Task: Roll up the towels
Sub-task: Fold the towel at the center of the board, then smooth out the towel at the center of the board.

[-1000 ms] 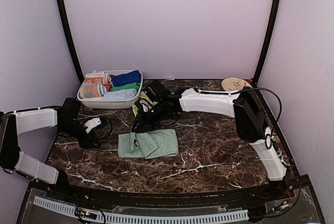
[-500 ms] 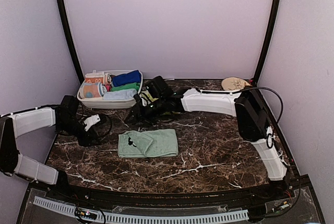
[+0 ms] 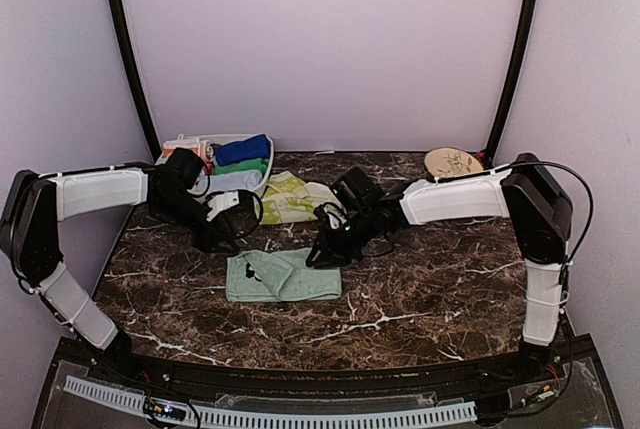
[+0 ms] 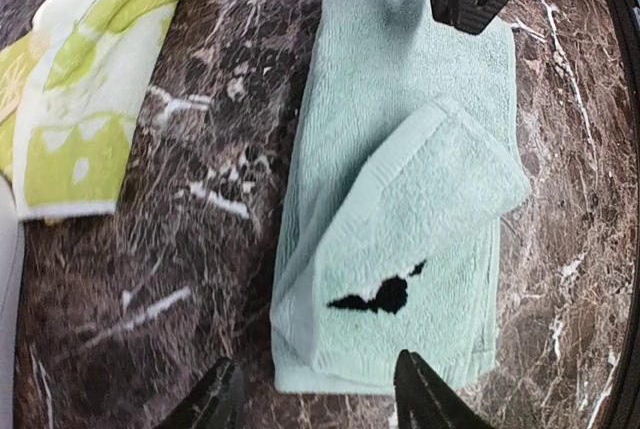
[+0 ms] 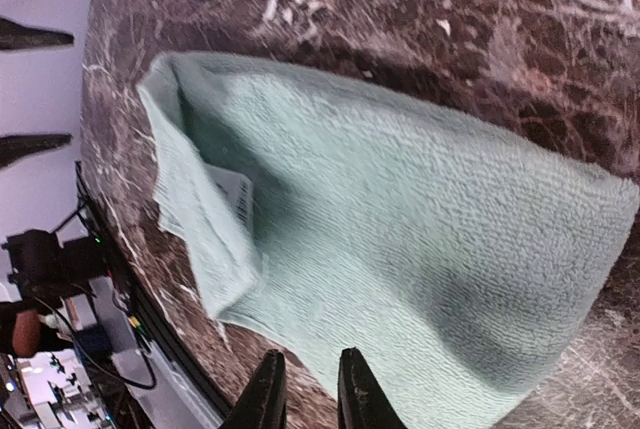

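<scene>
On the dark brown marble table [image 3: 420, 279], a pale mint green cloth towel [image 3: 284, 275] lay flat near the middle, folded into a long strip, with one end doubled back as a loose flap. Marble showed along all four of its edges, widest toward the right side. The left gripper [image 4: 318, 399] hung above the flapped end, fingers spread wide, holding nothing. The right gripper [image 5: 307, 394] hung over the towel's opposite end, fingers close together with a narrow gap and no cloth between them. Behind the towel, apart from it, lay a yellow-green patterned towel [image 3: 293, 197], just beside a white bin [image 3: 262, 184] of rolled towels. A round beige plate [image 3: 452, 161] sat at the far right corner.
</scene>
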Robot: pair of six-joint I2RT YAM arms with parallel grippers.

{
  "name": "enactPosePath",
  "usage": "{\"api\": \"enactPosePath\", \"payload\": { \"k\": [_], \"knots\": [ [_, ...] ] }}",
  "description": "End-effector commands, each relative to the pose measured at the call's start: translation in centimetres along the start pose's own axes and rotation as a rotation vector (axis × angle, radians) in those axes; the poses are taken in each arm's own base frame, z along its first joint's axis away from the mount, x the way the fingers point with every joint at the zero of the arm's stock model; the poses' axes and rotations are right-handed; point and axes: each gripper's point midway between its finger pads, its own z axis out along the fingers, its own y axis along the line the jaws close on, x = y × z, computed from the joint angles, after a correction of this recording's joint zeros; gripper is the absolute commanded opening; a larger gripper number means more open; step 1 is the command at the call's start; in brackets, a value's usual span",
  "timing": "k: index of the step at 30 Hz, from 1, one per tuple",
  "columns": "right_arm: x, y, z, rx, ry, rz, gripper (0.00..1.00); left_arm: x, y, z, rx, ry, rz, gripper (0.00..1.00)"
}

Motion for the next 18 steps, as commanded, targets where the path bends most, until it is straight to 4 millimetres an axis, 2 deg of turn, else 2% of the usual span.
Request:
{"api": "enactPosePath", "payload": {
  "k": [1, 8, 15, 18],
  "knots": [
    [-0.3, 0.2, -0.7, -0.017, -0.041, -0.02, 0.14, -2.3, 0.1, 2.0, 0.024, 0.031, 0.139, 0.53],
    [0.8, -0.9, 0.3, -0.003, -0.024, 0.001, 0.08, -2.3, -0.8, 5.4, 0.06, 0.139, 0.322, 0.54],
    [0.2, -1.1, 1.0, -0.014, -0.028, 0.001, 0.05, -2.1, -1.1, 6.2, 0.061, 0.195, 0.428, 0.52],
    [-0.2, -1.1, 1.1, -0.022, -0.026, -0.004, 0.04, -1.6, -1.4, 6.5, 0.069, 0.231, 0.459, 0.49]
  ]
}}
